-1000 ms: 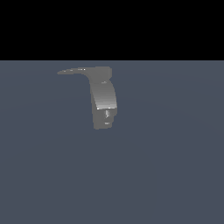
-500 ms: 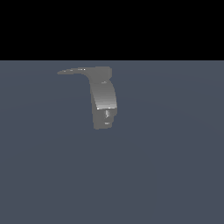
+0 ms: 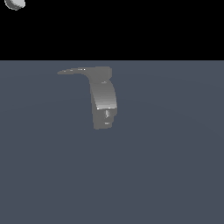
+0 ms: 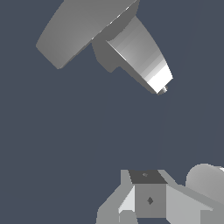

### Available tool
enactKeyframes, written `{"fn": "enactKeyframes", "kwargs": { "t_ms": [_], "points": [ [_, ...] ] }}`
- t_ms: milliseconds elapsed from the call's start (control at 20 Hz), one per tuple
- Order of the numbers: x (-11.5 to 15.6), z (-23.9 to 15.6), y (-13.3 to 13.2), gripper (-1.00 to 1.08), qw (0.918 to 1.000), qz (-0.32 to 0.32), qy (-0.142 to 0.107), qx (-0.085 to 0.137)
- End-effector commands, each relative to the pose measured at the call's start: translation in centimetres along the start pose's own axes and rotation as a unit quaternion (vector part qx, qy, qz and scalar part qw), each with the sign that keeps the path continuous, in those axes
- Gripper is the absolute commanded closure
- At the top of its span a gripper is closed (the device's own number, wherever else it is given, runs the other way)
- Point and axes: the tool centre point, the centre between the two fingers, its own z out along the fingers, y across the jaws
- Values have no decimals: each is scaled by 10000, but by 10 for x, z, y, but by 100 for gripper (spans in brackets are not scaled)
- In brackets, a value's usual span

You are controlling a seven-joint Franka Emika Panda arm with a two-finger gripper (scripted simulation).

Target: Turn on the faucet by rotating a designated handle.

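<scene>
The dull-grey metallic faucet with a curved, blocky upright body (image 3: 104,98) is standing on the flat slate-blue table (image 3: 166,166), slightly left of centre in the upper half of the exterior view. The thin, flat, tapering grey lever handle (image 3: 74,71) is projecting from the top of the faucet toward the exterior view's left.

In the wrist view the faucet (image 4: 135,52) is occupying the upper centre of the frame, and the handle (image 4: 83,26) is showing as a broad flat grey surface at the upper left. The gripper (image 4: 146,199) is sitting at the lower edge, well apart from the fixture. The fingertips are falling outside the frame, so it cannot be determined whether the jaws are wide or narrow. In the exterior view only a small grey part of the arm (image 3: 15,3) is showing in the upper left corner.

Handling assessment: the faucet is appearing rigid and fixed; the handle is likely stiff, smooth metal pivoting about the body top. The best contact is probably near the tapered free end, where leverage is greatest, though the thin edge could let the jaws slip.
</scene>
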Motion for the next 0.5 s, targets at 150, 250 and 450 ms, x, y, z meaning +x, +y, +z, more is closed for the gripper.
{"fn": "enactKeyframes", "kwargs": {
  "t_ms": [150, 250, 450],
  "points": [
    [14, 15, -29, 108, 9986, 536, 8, 28],
    [20, 20, -38, 108, 9974, 724, 12, 36],
    [33, 31, -57, 108, 9940, 1093, 21, 51]
  ]
}}
